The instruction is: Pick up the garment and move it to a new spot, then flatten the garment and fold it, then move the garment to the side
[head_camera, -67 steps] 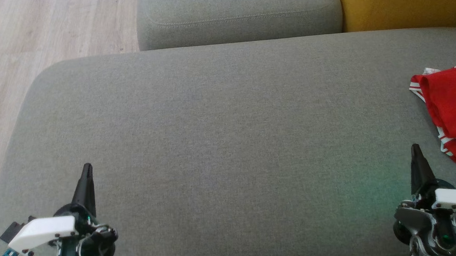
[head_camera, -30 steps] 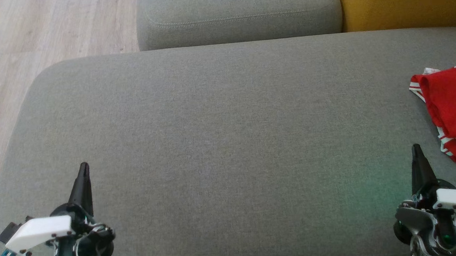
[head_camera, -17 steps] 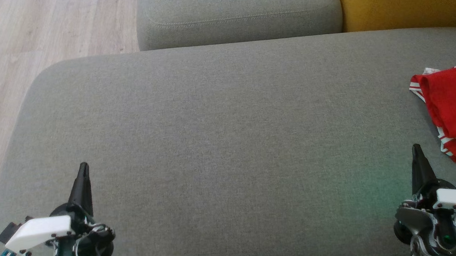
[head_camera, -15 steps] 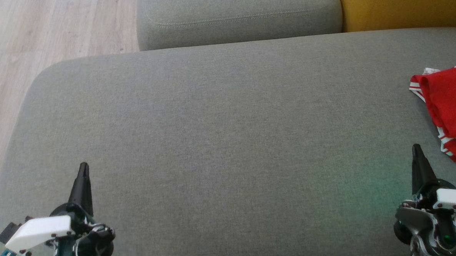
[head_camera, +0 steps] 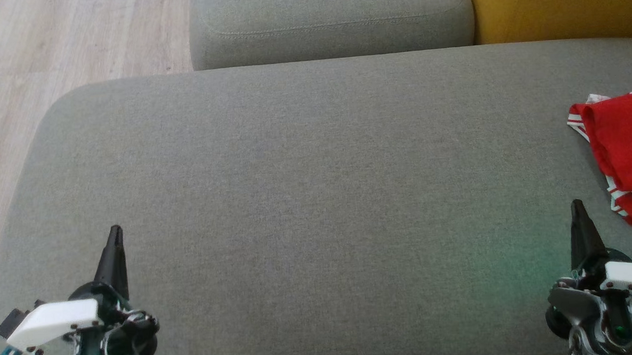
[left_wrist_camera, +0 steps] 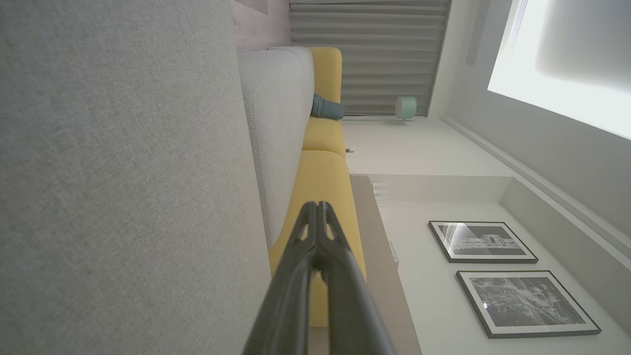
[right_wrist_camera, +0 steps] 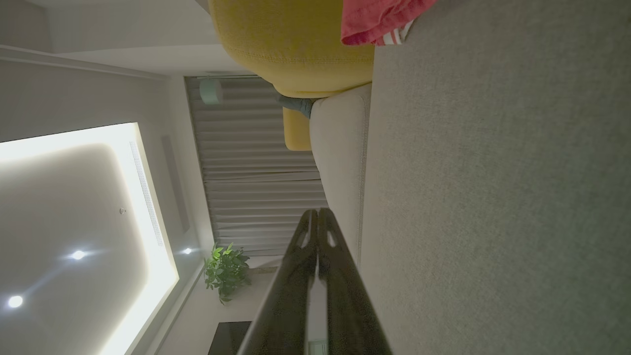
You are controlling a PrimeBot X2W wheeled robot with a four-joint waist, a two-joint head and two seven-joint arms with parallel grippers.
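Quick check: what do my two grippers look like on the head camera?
Left gripper: long black tapered fingers, round black base, white bracket, green light, black cables, teal plug. Right gripper: same black fingers, white bracket, grey metal housing, green light.

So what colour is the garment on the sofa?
Red garment with red-and-white striped trim, clearest in the head view.
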